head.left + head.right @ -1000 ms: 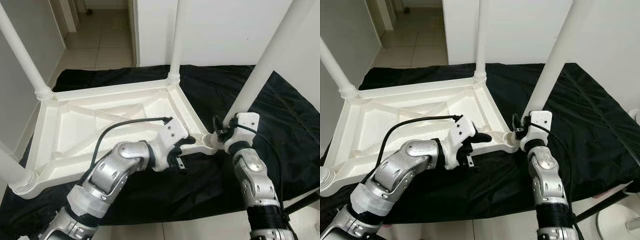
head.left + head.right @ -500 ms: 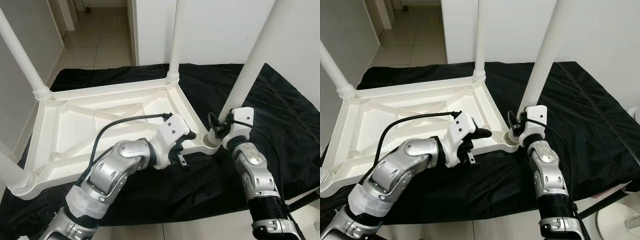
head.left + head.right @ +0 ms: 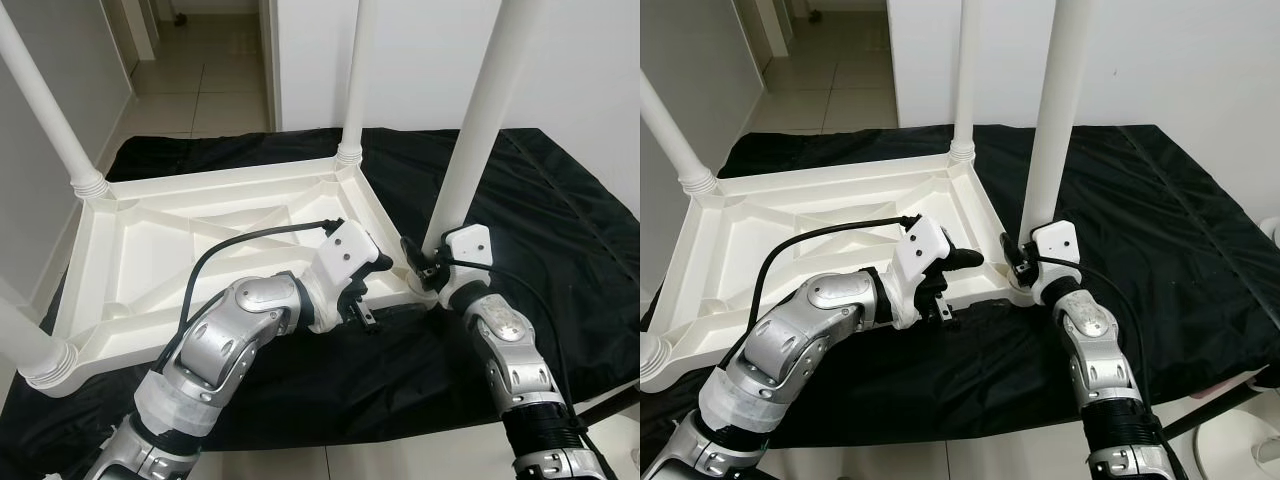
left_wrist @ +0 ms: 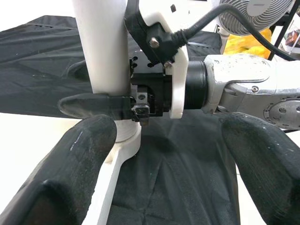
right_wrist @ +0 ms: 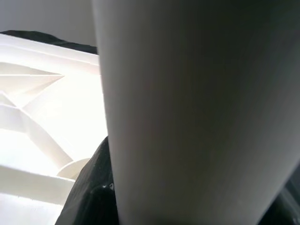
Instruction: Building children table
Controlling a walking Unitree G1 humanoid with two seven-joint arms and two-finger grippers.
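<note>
Right gripper (image 4: 123,106): its black fingers are clamped round the foot of the white table leg (image 3: 478,130), just above the near right corner socket of the tabletop.
Left gripper (image 3: 383,270): fingers spread apart, one (image 4: 70,166) held above the tabletop near that same corner, the other out over the cloth, nothing between them.
Table leg: stands close to upright, its base in the corner socket, its top running out of the eye views.
Tabletop (image 3: 150,250): white plastic, upside down, ribbed underside showing; three more legs (image 3: 353,75) rise from its other corners.
Cloth (image 3: 560,230): black, wrinkled, spread under the tabletop and out well to its right.
Room: pale tiled floor (image 3: 215,95) runs back beyond the tabletop's far side; a white wall (image 3: 420,60) stands behind it; a fan (image 4: 255,14) shows past the right arm.
</note>
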